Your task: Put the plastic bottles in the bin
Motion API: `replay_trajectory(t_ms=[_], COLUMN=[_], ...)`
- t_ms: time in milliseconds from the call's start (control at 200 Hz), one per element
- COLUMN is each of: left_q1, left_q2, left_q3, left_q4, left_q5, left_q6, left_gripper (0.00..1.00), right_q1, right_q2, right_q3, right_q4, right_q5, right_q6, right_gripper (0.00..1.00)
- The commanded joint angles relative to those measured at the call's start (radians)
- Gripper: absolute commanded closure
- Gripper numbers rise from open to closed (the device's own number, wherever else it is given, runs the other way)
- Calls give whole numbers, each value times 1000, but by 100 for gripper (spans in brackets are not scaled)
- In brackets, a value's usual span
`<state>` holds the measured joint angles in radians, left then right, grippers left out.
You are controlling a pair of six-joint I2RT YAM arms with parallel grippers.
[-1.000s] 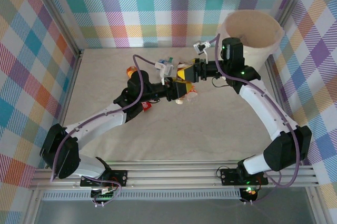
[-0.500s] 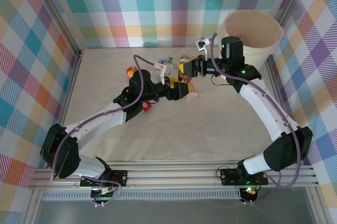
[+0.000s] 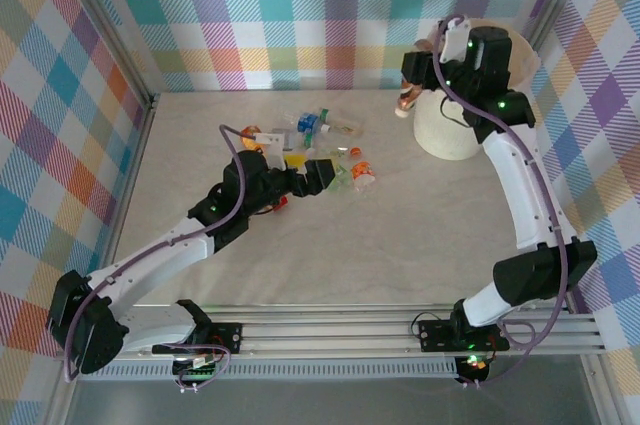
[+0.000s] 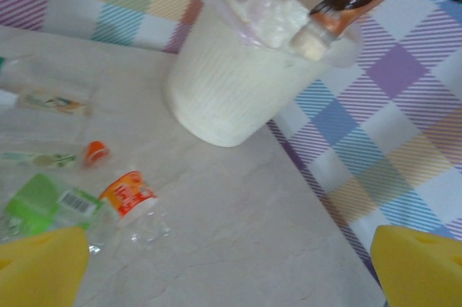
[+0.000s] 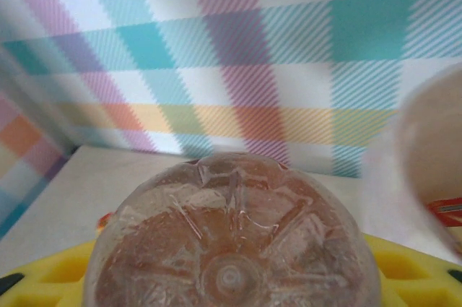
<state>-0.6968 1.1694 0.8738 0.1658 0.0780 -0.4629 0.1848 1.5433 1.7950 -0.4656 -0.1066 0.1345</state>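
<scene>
While near the bin (image 3: 441, 133), right hand (image 3: 413, 76) around a bottle (image 3: 405, 102).

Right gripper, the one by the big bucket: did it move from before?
Yes. The right gripper, gripping an orange bottle, swung away from the bottle pile, farther back and right, up to the left rim of the bin.

We count one bin (image 3: 440, 135) and one brown-tinted bottle (image 3: 405, 100) lifted at its rim. On the surface (image 3: 420, 235) we make out at least six loose bottles (image 3: 345, 125), crowded together, so we cannot fix their total.
</scene>
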Motion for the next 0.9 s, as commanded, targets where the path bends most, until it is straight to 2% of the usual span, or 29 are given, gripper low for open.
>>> replay_trajectory(t_ms=[0,295,475,895], left_q1=[6,8,8,8], left_q2=[-34,-24,3,51], left_q3=[-27,-58,-58,-55], left_q4=[-46,-57,-49,-55], left_q5=[-93,-117,-117,-124], left_q6=[2,-30,-44,-67], left_gripper=[0,0,0,0], right_q1=[-38,-131,-160,-189], right_q2=[34,152,223,492], right_q3=[83,286,345,619], right_q4=[-4,8,23,-237], right_q5=[121,244,335,390], right_q6=[-24,-21,-31,-72], right_gripper=[47,46,45,44])
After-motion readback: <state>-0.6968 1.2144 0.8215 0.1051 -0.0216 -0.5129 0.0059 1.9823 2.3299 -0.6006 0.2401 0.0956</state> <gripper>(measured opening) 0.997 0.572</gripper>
